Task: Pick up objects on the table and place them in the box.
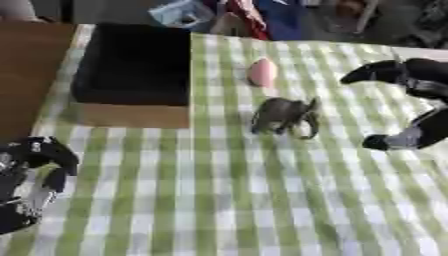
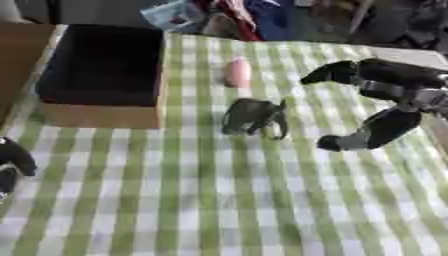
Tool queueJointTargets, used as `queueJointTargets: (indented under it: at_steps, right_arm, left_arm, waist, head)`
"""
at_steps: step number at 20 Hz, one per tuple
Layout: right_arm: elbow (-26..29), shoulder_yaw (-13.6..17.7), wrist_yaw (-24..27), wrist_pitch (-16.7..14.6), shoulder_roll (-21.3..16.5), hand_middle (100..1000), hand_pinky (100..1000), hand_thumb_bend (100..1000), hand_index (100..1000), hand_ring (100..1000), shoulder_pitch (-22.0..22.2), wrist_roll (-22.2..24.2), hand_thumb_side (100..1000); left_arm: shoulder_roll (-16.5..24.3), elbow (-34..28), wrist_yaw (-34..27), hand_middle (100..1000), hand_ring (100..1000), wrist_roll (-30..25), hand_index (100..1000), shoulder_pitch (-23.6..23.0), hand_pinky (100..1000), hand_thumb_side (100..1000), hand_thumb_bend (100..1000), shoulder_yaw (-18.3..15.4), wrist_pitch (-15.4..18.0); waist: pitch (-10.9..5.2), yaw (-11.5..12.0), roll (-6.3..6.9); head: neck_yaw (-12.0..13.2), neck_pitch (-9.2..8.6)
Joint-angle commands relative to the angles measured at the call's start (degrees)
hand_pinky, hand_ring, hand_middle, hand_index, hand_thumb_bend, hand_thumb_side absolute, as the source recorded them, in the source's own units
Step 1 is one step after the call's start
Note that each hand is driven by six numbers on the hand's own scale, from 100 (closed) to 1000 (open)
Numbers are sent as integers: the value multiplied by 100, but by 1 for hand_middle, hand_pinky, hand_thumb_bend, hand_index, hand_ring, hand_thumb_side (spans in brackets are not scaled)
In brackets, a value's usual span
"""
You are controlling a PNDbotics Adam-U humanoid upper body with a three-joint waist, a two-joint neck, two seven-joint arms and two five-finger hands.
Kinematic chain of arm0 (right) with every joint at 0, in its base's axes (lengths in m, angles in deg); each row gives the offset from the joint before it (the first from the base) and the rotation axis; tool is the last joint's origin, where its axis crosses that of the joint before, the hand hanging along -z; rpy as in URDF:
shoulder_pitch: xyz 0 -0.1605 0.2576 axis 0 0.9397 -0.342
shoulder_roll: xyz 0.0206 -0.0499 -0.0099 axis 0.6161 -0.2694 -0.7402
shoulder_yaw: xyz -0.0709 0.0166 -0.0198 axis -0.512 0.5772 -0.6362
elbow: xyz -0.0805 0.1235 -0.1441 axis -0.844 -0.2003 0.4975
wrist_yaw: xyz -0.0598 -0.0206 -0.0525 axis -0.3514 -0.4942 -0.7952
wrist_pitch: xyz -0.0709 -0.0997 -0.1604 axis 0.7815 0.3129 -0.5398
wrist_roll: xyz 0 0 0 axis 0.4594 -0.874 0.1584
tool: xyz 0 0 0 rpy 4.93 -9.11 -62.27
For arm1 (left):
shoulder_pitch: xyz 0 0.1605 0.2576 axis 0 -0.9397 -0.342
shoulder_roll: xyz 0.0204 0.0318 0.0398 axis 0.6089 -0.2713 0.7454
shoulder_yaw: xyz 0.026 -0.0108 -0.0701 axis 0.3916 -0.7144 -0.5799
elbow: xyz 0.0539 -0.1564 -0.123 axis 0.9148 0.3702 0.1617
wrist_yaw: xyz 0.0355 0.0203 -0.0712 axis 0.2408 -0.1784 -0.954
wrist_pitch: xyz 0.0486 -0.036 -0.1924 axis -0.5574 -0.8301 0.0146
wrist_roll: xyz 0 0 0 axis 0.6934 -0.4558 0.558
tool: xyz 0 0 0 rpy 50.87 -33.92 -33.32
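Grey toy elephant (image 2: 255,117) stands upright on our green-and-white checked tablecloth (image 2: 219,200), near the middle, with a pink egg-shaped object (image 2: 236,73) just beyond it. Our right hand (image 2: 385,100) hovers beside the elephant, thumb and fingers spread wide, holding nothing. Our left hand (image 1: 31,175) hovers at the lower left, fingers curled, empty. Our black-lined cardboard box (image 2: 101,107) sits far left.

Left hand (image 2: 10,162) cut by edge
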Motion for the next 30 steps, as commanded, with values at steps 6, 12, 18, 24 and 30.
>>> queueJointTargets:
  at_steps: [6,12,18,24,30]
  right_arm:
    - [-209,-219,40,-138,-261,888,888,572,978,909,-444,281,692]
    - [-475,-453,-20,-226,-155,890,888,572,978,910,-798,478,714]
    - [-899,-652,-129,-292,158,889,890,548,978,910,-1181,672,721]
    - [-1455,-711,-344,-357,549,886,891,519,978,910,-1470,751,720]
    - [-2021,-668,-638,-300,935,880,885,523,974,905,-1684,694,701]
  left_arm:
    - [153,-43,27,572,549,-33,686,29,647,328,100,5,-1]
    - [163,-39,14,572,549,-51,686,27,648,329,100,20,-6]
    - [161,-38,-3,573,550,-63,686,16,648,328,100,31,2]
    - [152,-30,-7,573,550,-74,687,5,649,325,100,36,6]
    - [140,-24,-8,574,550,-99,687,8,649,324,100,44,7]
  waist:
    - [-118,32,-16]
    - [-141,62,-30]
    - [-164,99,-12]
    - [-173,93,8]
    - [-178,103,26]
  head:
    - [-59,-23]
    - [-68,-30]
    - [-71,-20]
    - [-62,-2]
    - [-61,0]
